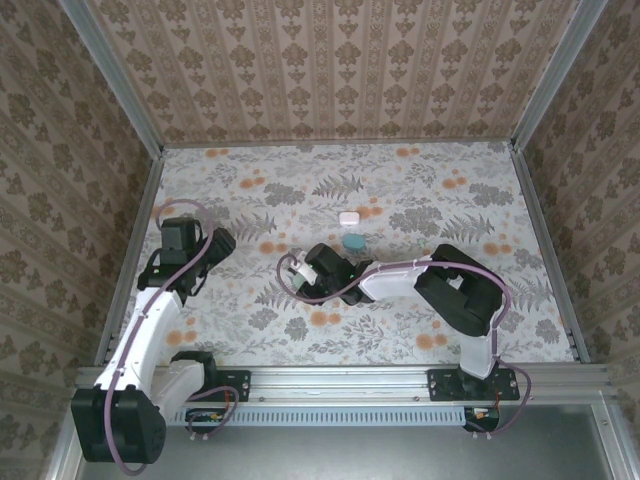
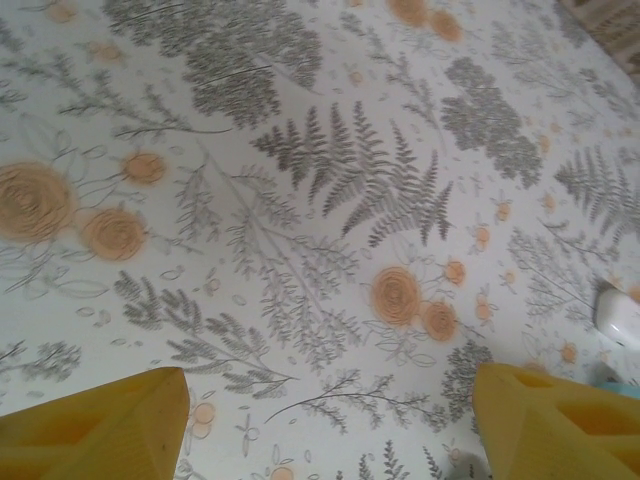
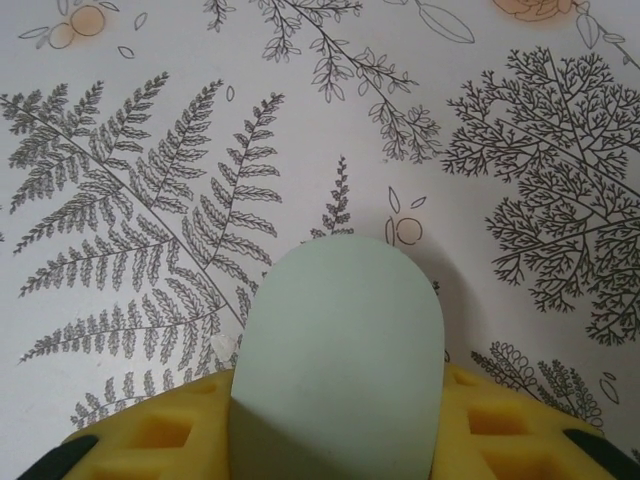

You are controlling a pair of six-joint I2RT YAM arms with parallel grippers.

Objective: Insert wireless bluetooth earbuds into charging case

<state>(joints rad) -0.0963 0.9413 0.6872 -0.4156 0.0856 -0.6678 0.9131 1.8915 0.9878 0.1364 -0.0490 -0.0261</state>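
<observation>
From above, the small teal oval plastic case half (image 1: pixel 352 243) lies just beside your right gripper (image 1: pixel 298 265), well apart from your left gripper (image 1: pixel 218 243). At the left wrist, its yellow fingers (image 2: pixel 90 425) stand apart. At the right wrist, the jaws clamp the paler green oval plastic half (image 3: pixel 340 350), long axis pointing forward.

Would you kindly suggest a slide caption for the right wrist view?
Right gripper closed on the pale green case half, floral tablecloth behind.

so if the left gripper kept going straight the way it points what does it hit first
Probably just bare tablecloth, straight ahead of the open left gripper. The small white item sits off to the right of that line, though depth is unclear.
</observation>
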